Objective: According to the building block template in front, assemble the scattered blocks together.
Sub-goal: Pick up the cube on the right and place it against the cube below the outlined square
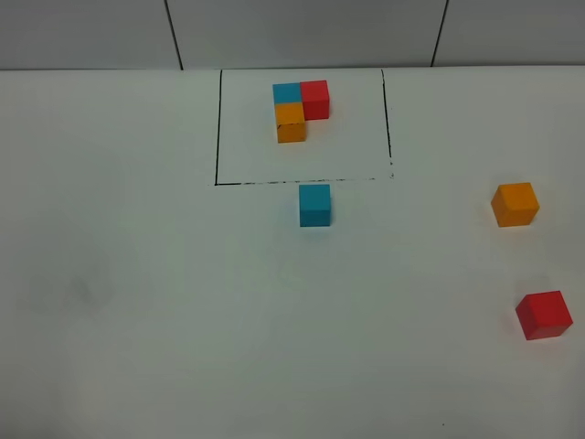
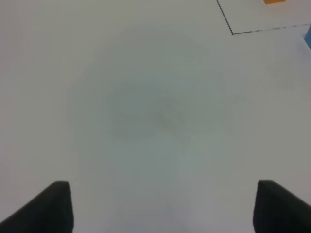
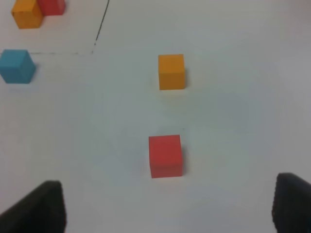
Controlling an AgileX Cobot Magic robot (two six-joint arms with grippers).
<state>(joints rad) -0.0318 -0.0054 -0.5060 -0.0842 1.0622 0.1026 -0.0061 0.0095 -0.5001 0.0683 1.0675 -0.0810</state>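
White table [image 1: 137, 320], six matte cubes [image 1: 314, 204]

The left half of the table [image 1: 119, 302] gives you open passage, and nothing stands ahead of the left gripper [image 2: 163, 208]. On the right, the red cube [image 1: 544, 315] and the orange cube [image 1: 515, 203] stand well apart, with room between them. The teal cube [image 1: 314, 204] sits just outside the black-lined rectangle [image 1: 217, 128], free on its other sides. The template cluster [image 1: 300, 110] inside has touching cubes, so your jaws find no gap there.
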